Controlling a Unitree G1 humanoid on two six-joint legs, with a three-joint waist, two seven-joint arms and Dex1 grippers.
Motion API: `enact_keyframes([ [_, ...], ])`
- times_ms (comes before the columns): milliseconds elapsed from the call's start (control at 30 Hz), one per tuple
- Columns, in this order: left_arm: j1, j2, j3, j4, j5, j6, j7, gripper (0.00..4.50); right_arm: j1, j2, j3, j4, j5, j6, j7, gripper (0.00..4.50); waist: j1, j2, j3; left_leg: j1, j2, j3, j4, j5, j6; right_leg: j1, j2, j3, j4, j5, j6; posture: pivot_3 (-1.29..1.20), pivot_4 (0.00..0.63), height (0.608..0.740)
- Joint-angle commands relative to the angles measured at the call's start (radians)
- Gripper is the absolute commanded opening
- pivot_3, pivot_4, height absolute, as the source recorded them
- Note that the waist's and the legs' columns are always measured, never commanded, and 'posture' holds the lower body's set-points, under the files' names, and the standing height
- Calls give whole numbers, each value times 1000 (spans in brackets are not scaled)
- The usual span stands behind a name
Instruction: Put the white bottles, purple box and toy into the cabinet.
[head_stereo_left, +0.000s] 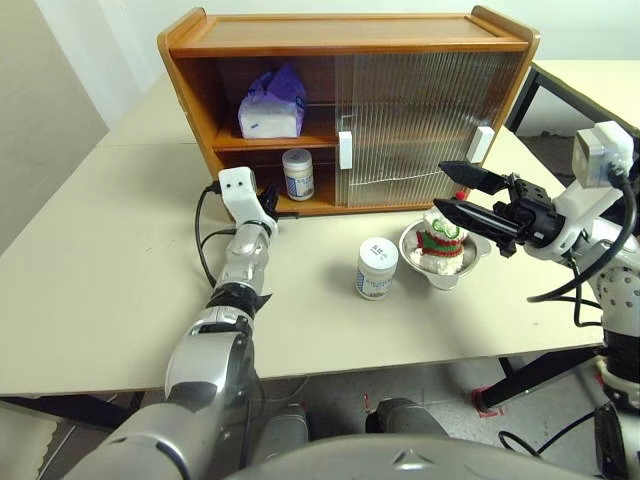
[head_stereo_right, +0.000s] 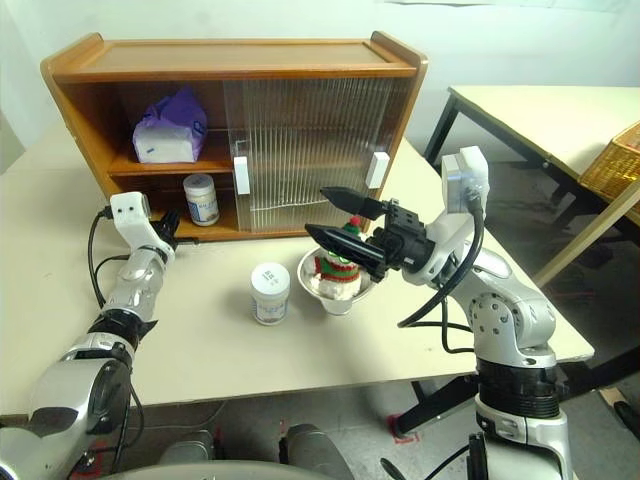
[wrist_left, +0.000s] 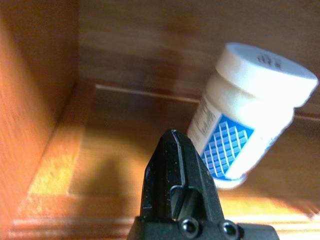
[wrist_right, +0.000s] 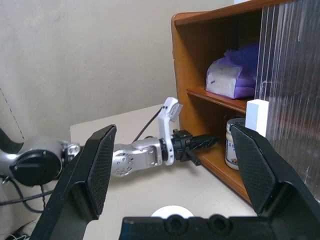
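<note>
Left gripper (wrist_right: 202, 142) closed on nothing, fingers pressed together, tips at the open lower shelf of the cabinet (head_stereo_left: 350, 35), just beside a white bottle (head_stereo_left: 298, 174) standing upright there, lid up. Right gripper (head_stereo_left: 452, 192) wide open, empty, held in the air above the toy (head_stereo_left: 439, 243), which sits upright in a steel bowl (head_stereo_left: 470, 268). Second white bottle (head_stereo_left: 377, 267) upright on the table (head_stereo_left: 100, 280), left of the bowl. Purple box (head_stereo_left: 272, 105) on upper shelf, tissue end up.
</note>
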Motion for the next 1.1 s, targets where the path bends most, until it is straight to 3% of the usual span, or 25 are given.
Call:
enact_keyframes([
  [33, -35, 11, 6, 65, 12, -21, 22, 13, 2, -11, -5, -9, 4, 11, -5, 4500, -1, 0, 0, 0, 0, 0, 0, 0, 0, 0, 0, 0, 0, 0, 0, -154, 0, 740],
  [1100, -144, -24, -20, 213, 51, 17, -157, 13, 24, -16, -25, -41, 9, 3, -34, 4500, -37, 0, 0, -1, -2, -1, 0, 0, 0, 0, 0, 0, -1, -1, 2, -209, 0, 740],
])
